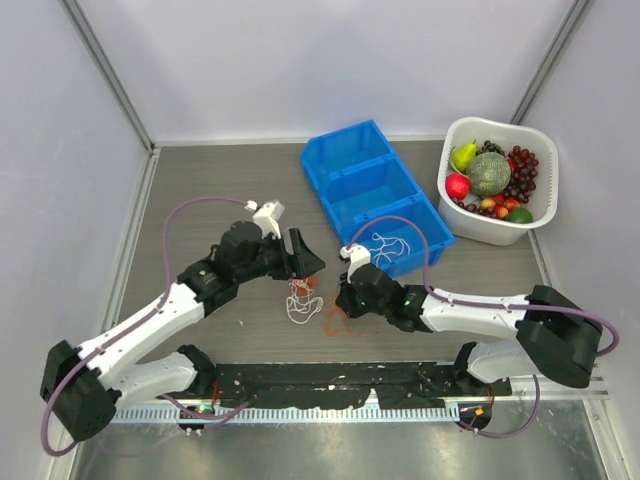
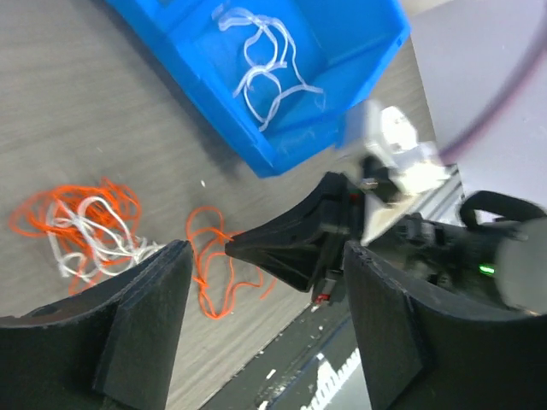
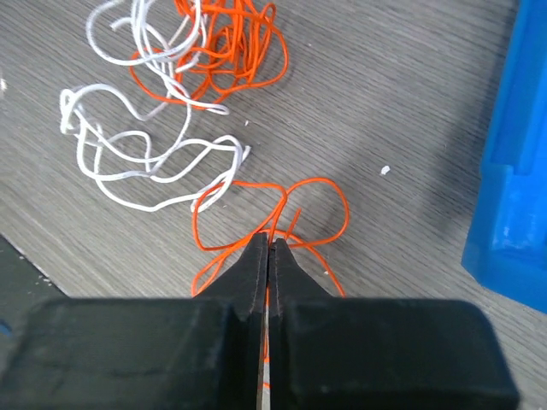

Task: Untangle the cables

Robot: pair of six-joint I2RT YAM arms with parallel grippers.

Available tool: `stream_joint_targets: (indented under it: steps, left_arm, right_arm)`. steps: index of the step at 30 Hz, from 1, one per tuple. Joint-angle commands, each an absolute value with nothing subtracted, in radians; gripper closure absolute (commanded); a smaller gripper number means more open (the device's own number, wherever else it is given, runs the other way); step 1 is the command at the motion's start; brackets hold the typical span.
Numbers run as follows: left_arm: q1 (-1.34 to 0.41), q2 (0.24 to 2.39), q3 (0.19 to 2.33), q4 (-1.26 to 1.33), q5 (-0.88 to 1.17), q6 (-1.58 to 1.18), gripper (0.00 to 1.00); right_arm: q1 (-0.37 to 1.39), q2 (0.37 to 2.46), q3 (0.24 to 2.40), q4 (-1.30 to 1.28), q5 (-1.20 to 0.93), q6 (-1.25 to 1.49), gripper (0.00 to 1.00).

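A tangle of orange-red and white cables [image 2: 81, 222] lies on the grey table; it also shows in the top view [image 1: 300, 303] and the right wrist view [image 3: 162, 128]. A loose orange-red loop [image 3: 299, 201] runs from it toward my right gripper [image 3: 269, 243], which is shut on that cable just above the table [image 1: 340, 298]. My left gripper [image 2: 265, 316] is open and empty, hovering above the tangle [image 1: 312, 265]. Another white cable [image 2: 265, 73] lies in the near compartment of the blue bin [image 1: 320, 190]. I cannot make out a pinkish cable.
The blue three-compartment bin stands at the back middle, close to the right gripper [image 3: 521, 171]. A white basket [image 1: 495, 232] of fruit stands at the back right. A black strip [image 1: 330, 380] runs along the table's near edge. Walls close in on both sides.
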State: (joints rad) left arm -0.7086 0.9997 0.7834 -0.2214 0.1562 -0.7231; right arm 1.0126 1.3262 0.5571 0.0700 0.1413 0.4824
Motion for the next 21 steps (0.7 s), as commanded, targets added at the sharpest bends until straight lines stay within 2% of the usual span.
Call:
stream_joint_targets:
  steps: [1, 6, 10, 15, 21]
  left_arm:
    - [-0.710, 1.155, 0.710, 0.061, 0.313, -0.882, 0.30]
    - [-0.710, 1.442, 0.693, 0.202, 0.350, -0.954, 0.47]
    - [-0.712, 1.572, 0.628, 0.362, 0.368, -1.009, 0.52]
    - [-0.712, 1.565, 0.552, 0.338, 0.299, -0.970, 0.55]
    - [-0.712, 1.480, 0.485, 0.258, 0.190, -0.907, 0.55]
  right_arm:
    - [1.017, 1.185, 0.577, 0.040, 0.135, 0.480, 0.99]
    - [1.017, 1.004, 0.564, 0.006, 0.143, 0.506, 0.99]
    - [1.017, 0.919, 0.618, -0.067, 0.178, 0.500, 0.99]
    - [1.019, 0.914, 0.803, -0.158, 0.280, 0.420, 0.99]
    - [1.014, 1.018, 1.179, -0.294, 0.345, 0.279, 0.99]
